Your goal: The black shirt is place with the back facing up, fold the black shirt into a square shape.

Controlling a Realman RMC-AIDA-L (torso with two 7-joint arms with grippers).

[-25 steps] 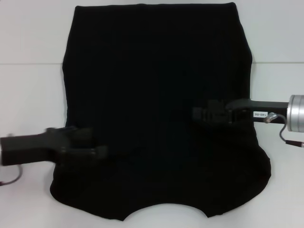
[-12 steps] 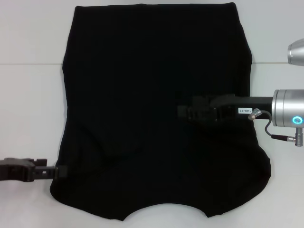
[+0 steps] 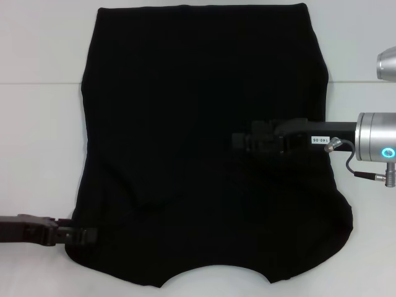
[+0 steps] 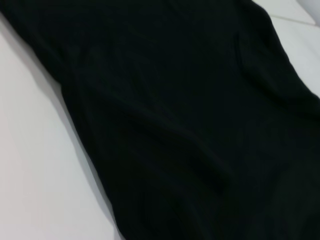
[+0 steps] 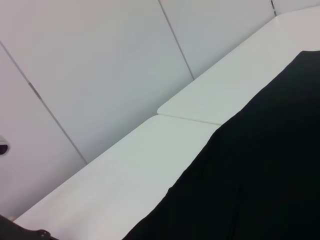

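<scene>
Working from my left, I see the left black hard-plastic gripper [image 3: 86,236] low at the near left edge of the large plain black soft-fabric shirt [image 3: 198,124], its tip touching the shoulder corner; whether it is released or clenched, I cannot tell. The shirt lies spread flat on the white smooth table [image 3: 37,124], reaching away from that gripper. The right black hard-plastic gripper [image 3: 241,142] hovers over the cloth's middle right; its state I cannot tell either. I judge the sleeves are already folded in, so next I need a firm pinch on the near shoulder end for the lengthwise fold.
</scene>
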